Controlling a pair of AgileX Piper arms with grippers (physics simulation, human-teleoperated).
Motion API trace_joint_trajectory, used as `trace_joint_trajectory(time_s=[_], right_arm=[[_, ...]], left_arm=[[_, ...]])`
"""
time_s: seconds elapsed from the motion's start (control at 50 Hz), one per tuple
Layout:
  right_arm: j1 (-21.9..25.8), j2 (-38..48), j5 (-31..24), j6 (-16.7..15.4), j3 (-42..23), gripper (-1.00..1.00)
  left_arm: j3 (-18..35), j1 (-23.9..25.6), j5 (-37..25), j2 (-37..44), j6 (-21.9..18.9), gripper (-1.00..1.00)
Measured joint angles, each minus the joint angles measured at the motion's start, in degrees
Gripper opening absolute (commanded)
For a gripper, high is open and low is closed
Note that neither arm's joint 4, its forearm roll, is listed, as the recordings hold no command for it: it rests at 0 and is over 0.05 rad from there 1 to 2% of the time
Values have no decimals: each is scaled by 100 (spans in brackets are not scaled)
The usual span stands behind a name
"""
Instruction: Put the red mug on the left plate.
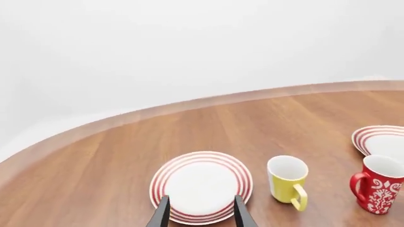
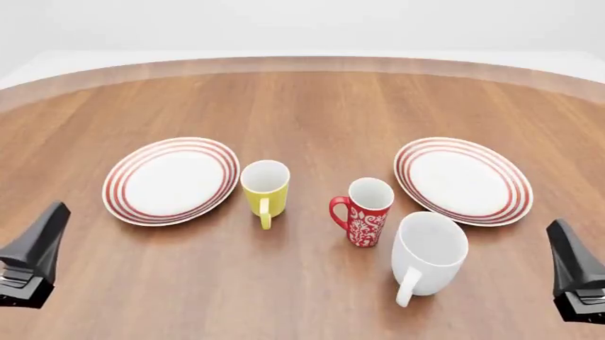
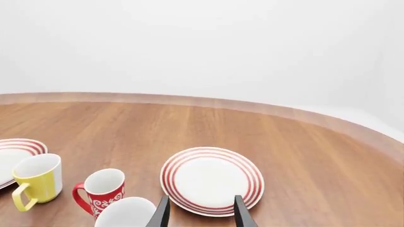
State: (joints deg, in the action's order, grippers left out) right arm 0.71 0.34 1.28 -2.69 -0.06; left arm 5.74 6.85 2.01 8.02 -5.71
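The red mug (image 2: 364,212) with a white swirly pattern stands upright near the table's middle, handle toward the left; it also shows in the left wrist view (image 1: 379,184) and the right wrist view (image 3: 101,191). The left plate (image 2: 171,180), white with red rings, lies left of it, also in the left wrist view (image 1: 201,186). My left gripper (image 1: 200,213) is open and empty, near the front left edge (image 2: 33,255), well short of the mug. My right gripper (image 3: 200,213) is open and empty at the front right (image 2: 577,273).
A yellow mug (image 2: 265,188) stands between the left plate and the red mug. A larger white mug (image 2: 427,255) stands just right and in front of the red mug. An identical right plate (image 2: 462,179) lies at the right.
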Motion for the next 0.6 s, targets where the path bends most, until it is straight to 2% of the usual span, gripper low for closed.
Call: trace_joint_trajectory(time_s=[0.6], right_arm=[[26,-28,14,-60,1,100]], left_arm=[[821,1307,1385,2161,-970,100]])
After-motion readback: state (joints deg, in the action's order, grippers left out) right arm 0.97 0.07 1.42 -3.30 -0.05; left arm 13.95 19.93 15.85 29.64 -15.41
